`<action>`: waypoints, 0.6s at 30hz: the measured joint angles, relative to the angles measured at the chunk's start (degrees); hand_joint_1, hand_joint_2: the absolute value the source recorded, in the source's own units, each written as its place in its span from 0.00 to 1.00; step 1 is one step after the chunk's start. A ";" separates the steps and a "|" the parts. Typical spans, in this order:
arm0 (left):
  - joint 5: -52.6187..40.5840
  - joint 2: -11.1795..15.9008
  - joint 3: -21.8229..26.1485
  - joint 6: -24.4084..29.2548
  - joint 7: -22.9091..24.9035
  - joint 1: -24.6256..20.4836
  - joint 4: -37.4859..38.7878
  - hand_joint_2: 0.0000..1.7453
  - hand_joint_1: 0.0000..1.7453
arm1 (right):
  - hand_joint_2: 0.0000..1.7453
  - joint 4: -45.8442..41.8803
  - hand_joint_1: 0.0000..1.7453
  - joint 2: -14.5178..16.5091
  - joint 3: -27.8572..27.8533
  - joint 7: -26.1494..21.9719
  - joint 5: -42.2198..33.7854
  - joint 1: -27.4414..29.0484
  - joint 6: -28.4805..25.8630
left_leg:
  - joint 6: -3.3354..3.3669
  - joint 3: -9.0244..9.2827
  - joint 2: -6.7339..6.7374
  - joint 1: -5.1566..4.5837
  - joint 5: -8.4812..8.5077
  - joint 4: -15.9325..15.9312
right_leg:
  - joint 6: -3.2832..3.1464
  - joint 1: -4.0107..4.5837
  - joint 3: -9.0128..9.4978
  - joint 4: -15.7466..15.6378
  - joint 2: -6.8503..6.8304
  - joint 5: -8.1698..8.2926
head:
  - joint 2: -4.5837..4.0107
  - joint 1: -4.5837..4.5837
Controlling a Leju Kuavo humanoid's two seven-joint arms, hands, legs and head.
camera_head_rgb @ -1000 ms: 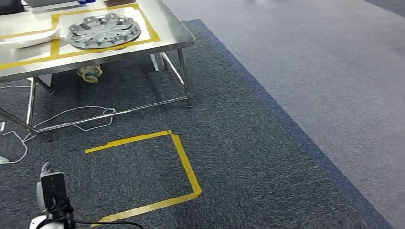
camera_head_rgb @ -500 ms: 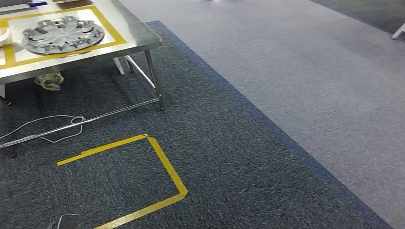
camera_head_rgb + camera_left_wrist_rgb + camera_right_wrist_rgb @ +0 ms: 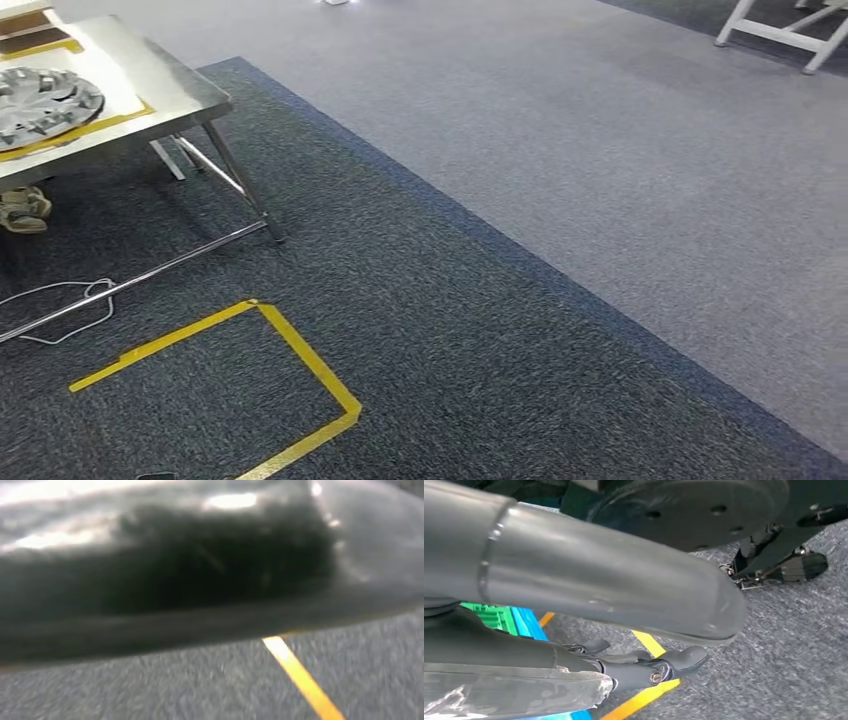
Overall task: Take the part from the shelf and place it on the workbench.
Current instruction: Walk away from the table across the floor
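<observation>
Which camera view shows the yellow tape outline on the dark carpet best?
The head view: the yellow tape outline shows its corners and sides on the dark carpet. The left wrist view gives one blurred strip under a dark shape. The right wrist view shows short pieces behind the right hand.

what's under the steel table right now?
Under the table: a sandalled foot, a white cable on the carpet, and the leg crossbar. The tabletop hides anything further back.

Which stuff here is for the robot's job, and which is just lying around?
For the job: steel workbench; silver wheel cover lying on it.
Just lying about: white cable on the carpet; sandal under the workbench; white frame legs far off.
</observation>
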 joint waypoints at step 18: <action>1.93 -0.34 1.85 -2.29 0.25 -0.16 1.30 0.00 0.00 | 0.00 -1.52 0.00 0.00 0.92 1.39 -1.79 0.97 -0.20 | 2.76 6.13 3.51 -0.03 8.71 -15.97 | 3.93 -0.93 -5.45 11.00 -2.44 -4.86 | 0.00 0.69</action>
